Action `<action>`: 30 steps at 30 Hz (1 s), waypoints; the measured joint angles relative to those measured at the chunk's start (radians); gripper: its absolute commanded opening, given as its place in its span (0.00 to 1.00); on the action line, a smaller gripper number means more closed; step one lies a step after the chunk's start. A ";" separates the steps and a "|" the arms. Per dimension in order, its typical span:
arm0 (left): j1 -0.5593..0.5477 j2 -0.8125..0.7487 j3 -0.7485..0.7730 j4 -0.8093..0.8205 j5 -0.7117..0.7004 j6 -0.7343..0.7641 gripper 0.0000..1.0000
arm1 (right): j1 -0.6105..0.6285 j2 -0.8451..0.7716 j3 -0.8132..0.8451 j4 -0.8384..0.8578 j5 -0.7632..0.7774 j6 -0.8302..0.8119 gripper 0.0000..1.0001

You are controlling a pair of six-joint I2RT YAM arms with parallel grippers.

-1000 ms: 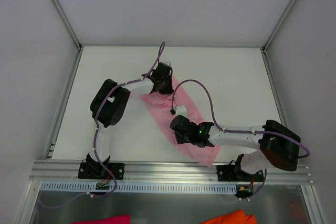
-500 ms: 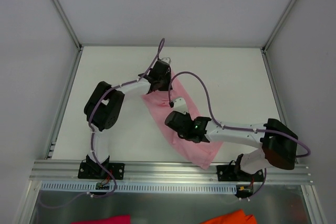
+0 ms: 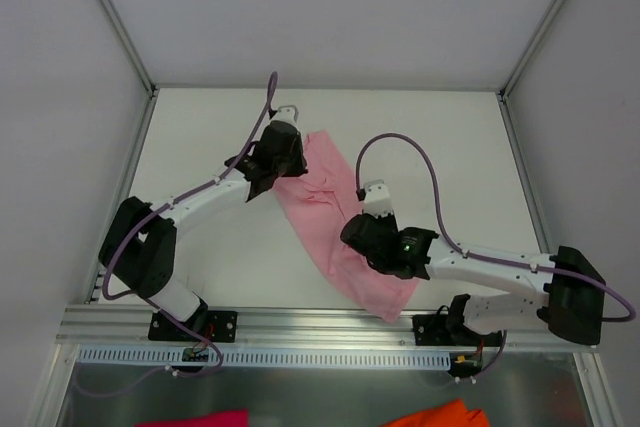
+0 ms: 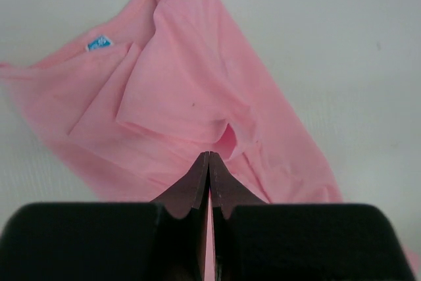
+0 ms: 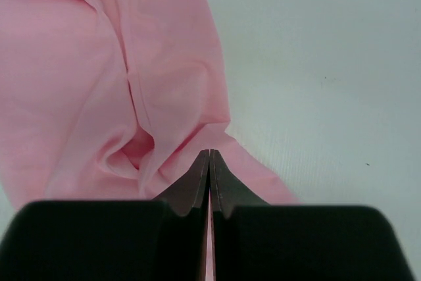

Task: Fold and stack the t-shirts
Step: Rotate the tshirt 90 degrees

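Note:
The light pink t-shirt (image 3: 325, 182) lies rumpled in a diagonal strip on the white table (image 3: 450, 147), from mid-table down toward the near edge. My left gripper (image 3: 296, 169) hovers over its upper left edge, shut, with the t-shirt (image 4: 177, 77) lying well below the fingertips and pink showing in the slit; the neck label (image 4: 99, 43) lies ahead to the left. The left gripper (image 4: 209, 156) points along the cloth. My right gripper (image 3: 352, 239) hovers over the lower half, also shut, the t-shirt (image 5: 79, 83) puckered below its tips. The right gripper (image 5: 209, 153) has bare table to its right.
An aluminium rail (image 3: 320, 325) runs along the near edge with both arm bases on it. Below it lie a magenta cloth scrap (image 3: 200, 418) and an orange cloth scrap (image 3: 440, 415). White walls close in the back and sides.
My left arm has stretched out and its gripper has shifted left; the right gripper has shifted right. The t-shirt's upper end now is less covered.

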 measured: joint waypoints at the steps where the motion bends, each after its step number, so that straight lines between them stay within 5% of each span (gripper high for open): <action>1: -0.002 -0.001 -0.028 -0.001 -0.006 -0.010 0.00 | 0.000 0.008 -0.024 -0.001 0.002 0.010 0.01; 12: -0.047 0.030 -0.230 -0.003 -0.028 -0.070 0.00 | -0.005 0.198 -0.077 0.009 0.036 0.076 0.01; 30: -0.008 0.277 -0.051 0.003 -0.006 -0.073 0.00 | 0.014 0.309 -0.093 0.050 -0.100 0.150 0.01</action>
